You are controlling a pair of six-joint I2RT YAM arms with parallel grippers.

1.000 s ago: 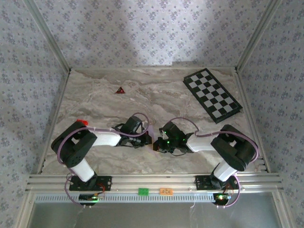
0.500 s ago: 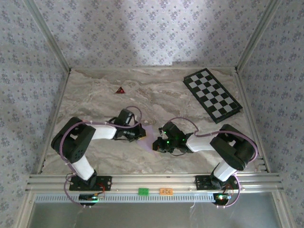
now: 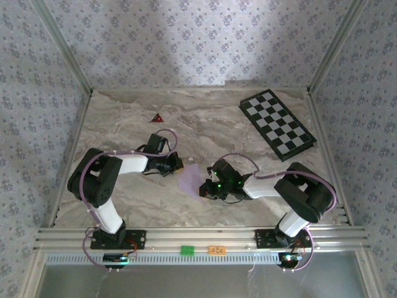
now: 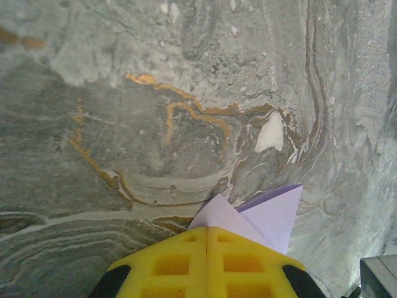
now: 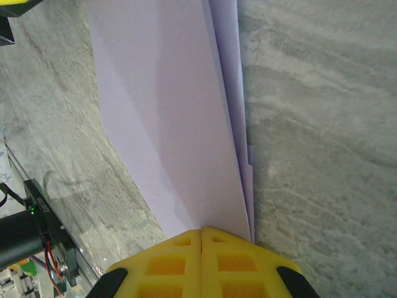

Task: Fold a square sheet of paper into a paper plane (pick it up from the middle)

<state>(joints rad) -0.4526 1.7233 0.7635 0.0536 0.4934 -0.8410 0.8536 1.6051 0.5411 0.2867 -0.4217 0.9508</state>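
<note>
- The left fingers [image 4: 206, 237] are clenched, yellow tip against yellow tip, and a pointed corner of the sheet of paper [image 4: 263, 214] comes out from under them; they are not grasping it but have slid along the paper, pressing it
- The right fingers [image 5: 201, 239] are clenched too; the sheet of paper [image 5: 167, 112] comes out of their closed tips as a long lilac band, so they are grasping it at its other end
- The paper is pale lilac and already folded: in the right wrist view several layers lie one over another along its right edge
- In the top view the sheet of paper [image 3: 189, 177] is in the near middle part of the marble surface [image 3: 124, 133], between the left fingers [image 3: 176, 165] at its far-left end and the right fingers [image 3: 205, 188] at its near-right end
- Whether the paper touches the surface or hangs a little above it, I cannot tell
- A black-and-white checkered board [image 3: 277, 124] lies flat at the far right corner, well apart from the paper
- A small dark red triangle [image 3: 156, 117] lies in the far left part of the surface, also well apart from the paper
</note>
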